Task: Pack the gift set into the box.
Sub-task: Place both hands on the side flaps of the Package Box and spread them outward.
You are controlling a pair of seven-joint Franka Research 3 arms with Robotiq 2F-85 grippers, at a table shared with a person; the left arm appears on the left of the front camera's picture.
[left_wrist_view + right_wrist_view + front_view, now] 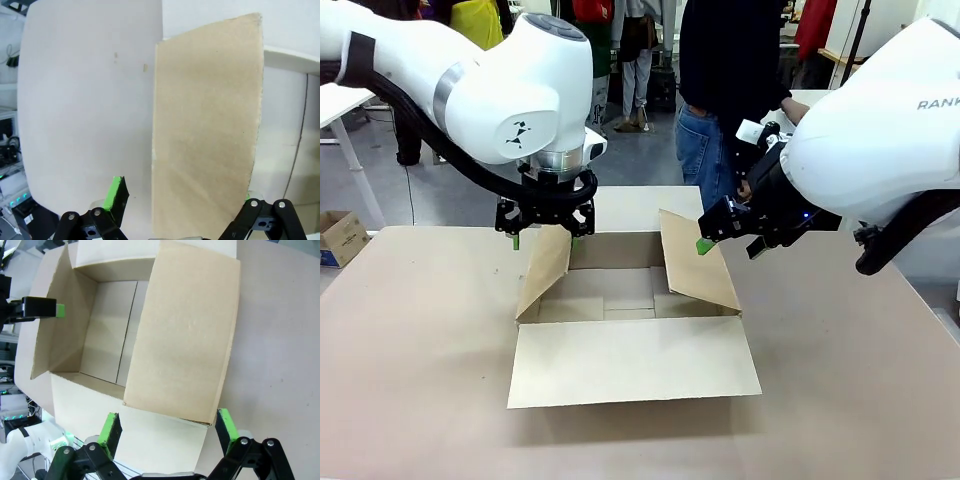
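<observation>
Box (630, 362) sits open mid-table (420, 350), side flaps leaning in, the other two out, the near one lying flat toward us. Left claw (544, 238) hangs right over the left flap (545, 270), pointing straight down, and its jaws are spread wide. From its wrist camera that flap stands up between the fingers; one green pad (115, 196) is clear of the cardboard, the other sits just at the flap's far edge. Right claw (728, 245) is tilted in from the side, just beside the top of the right flap (695, 265), jaws apart too and holding nothing. In its own camera the right flap lies ahead of the spread pads (110, 427), with the bare box floor beyond. A person (730, 60) stands behind the right claw.
</observation>
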